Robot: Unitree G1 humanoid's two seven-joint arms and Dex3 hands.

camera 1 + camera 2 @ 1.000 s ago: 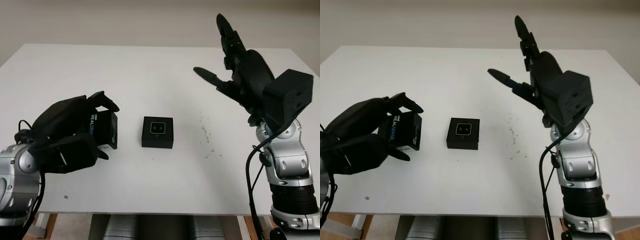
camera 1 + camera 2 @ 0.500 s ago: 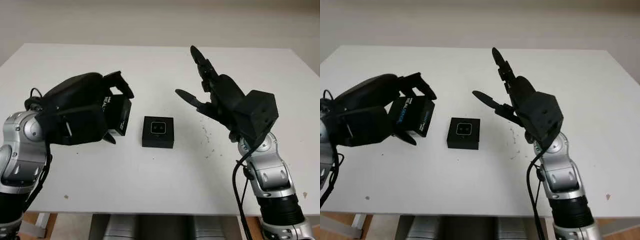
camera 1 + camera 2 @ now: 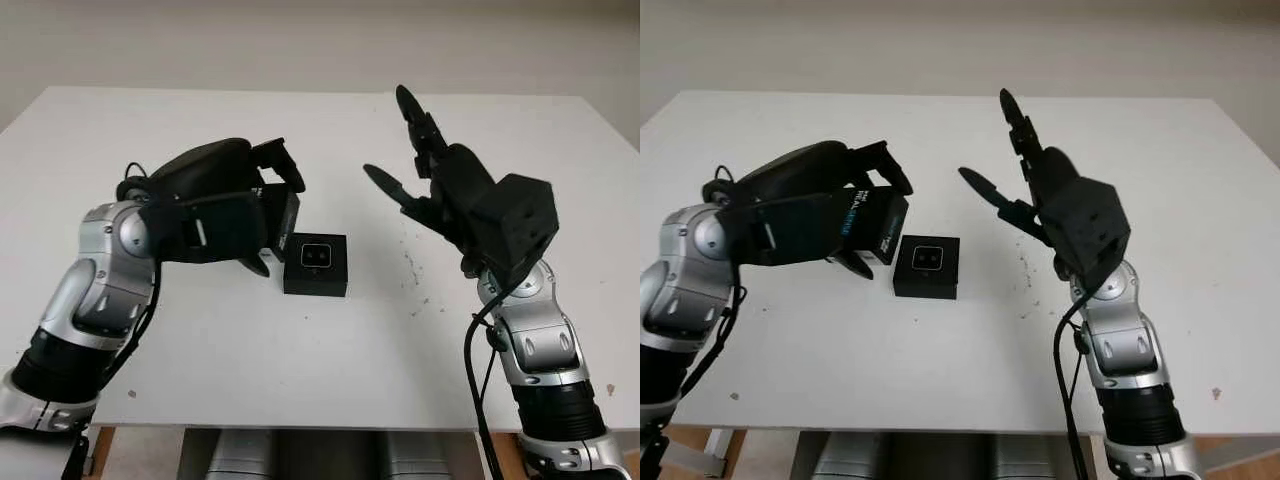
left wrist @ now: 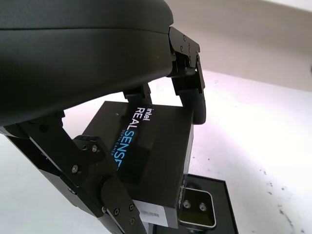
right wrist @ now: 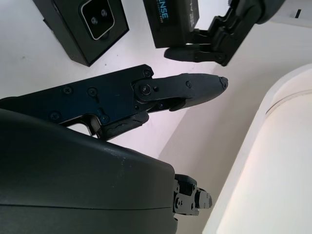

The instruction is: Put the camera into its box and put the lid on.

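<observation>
While carried off the tabletop [image 3: 330,380] since a second earlier, lid [image 3: 872,222] held by left robot hand [image 3: 235,205], now just at nine o'clock of box [image 3: 315,265] with camera [image 3: 317,256] inside. Right robot hand [image 3: 440,190] open, raised at three o'clock. Lidding judged imminent.

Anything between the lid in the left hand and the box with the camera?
Nothing visible. The left hand holds the lid just beside the box, camera already inside; the right hand, open, hangs off to the other side.
</observation>
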